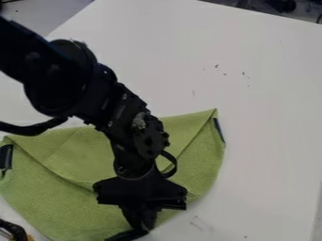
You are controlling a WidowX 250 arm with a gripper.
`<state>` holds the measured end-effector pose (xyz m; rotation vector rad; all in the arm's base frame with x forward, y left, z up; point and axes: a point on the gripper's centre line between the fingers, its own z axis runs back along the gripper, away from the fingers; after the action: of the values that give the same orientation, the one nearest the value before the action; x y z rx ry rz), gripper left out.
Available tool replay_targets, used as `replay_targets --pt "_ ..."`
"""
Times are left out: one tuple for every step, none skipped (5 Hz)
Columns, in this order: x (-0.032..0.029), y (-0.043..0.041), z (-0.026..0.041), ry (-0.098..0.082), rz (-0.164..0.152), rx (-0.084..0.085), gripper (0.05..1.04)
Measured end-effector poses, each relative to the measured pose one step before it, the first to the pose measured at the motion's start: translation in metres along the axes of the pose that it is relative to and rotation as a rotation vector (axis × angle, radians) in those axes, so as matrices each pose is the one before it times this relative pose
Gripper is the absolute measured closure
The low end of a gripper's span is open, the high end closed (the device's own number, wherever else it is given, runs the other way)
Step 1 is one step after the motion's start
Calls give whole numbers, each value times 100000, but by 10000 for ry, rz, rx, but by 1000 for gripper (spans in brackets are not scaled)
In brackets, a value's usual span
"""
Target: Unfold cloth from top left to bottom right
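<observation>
We see the green cloth [63, 207] on the white table [264, 117], spreading to both sides of the black claw [136, 229], which hangs over its near edge. Creases slope from the cloth's far corners towards the claw. We can't tell whether the claw is spread, pressed together or pinching cloth.

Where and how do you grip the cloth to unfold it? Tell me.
Probably by the flap of the cloth, at its slanting edge left of the gripper. Come from above on the near side and pinch only the top layer: the flap narrows toward the gripper, and its edge seems to lie loose over the layer below. The arm hides its tip.
</observation>
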<state>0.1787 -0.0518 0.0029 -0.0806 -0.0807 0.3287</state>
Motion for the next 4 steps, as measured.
replay_targets --pt "-543 -98 89 118 142 246 581" --pt "-999 -237 1442 -60 317 488 276" --pt "-352 -755 2345 -397 88 603 78" --pt "-330 -187 603 -342 -172 493 77"
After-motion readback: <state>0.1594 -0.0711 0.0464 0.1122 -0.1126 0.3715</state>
